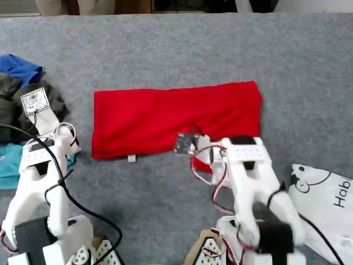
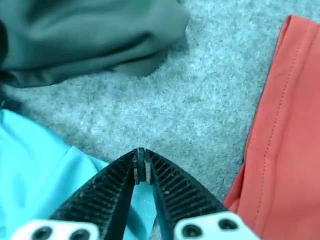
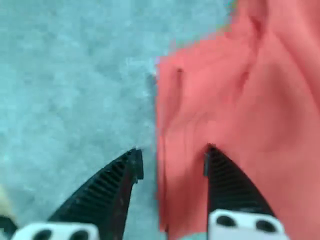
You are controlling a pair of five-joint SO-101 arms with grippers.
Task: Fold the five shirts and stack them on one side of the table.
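Note:
A red shirt point(image 1: 176, 118), folded into a long band, lies across the middle of the grey table point(image 1: 182, 49). My right gripper point(image 3: 172, 155) is open at the shirt's near edge, one finger over red cloth point(image 3: 240, 100) and the other over bare table. On the left is a pile with a blue shirt point(image 1: 19, 66), a dark green shirt point(image 1: 11, 102) and a cyan shirt point(image 1: 8, 165). My left gripper point(image 2: 141, 170) is shut on nothing, low over the table between the cyan shirt point(image 2: 35, 170), the dark green shirt point(image 2: 85, 35) and the red shirt's end point(image 2: 287, 135).
A white shirt with a bear print point(image 1: 322, 199) lies at the table's near right corner. Both arm bases stand at the near edge, with cables point(image 1: 83, 210) trailing beside them. The far strip of the table is bare felt.

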